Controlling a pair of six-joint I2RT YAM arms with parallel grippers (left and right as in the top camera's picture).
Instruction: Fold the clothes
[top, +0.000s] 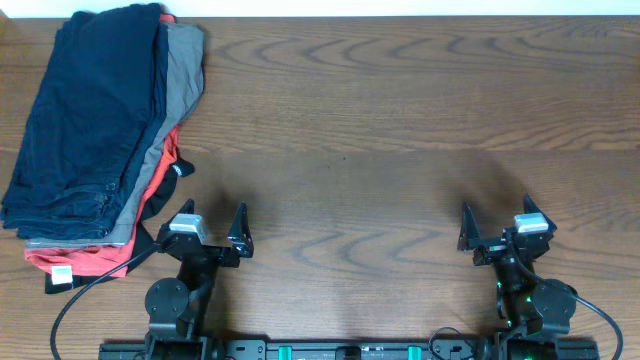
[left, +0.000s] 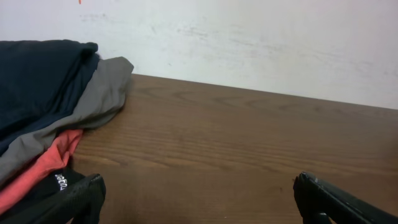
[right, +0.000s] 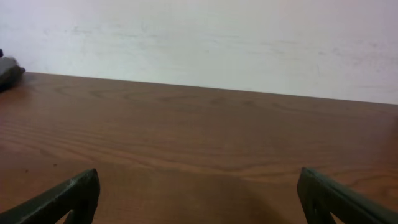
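The clothes lie in a pile at the table's left: dark navy garments on top, a grey one under them, an orange-red one and a black one at the bottom. The pile also shows at the left of the left wrist view. My left gripper is open and empty, just right of the pile's near end; its jaws frame bare wood. My right gripper is open and empty at the near right, far from the clothes; its jaws frame bare wood.
The brown wooden table runs to a white wall at the back. A black cable loops by the left arm's base. The arm bases stand at the near edge.
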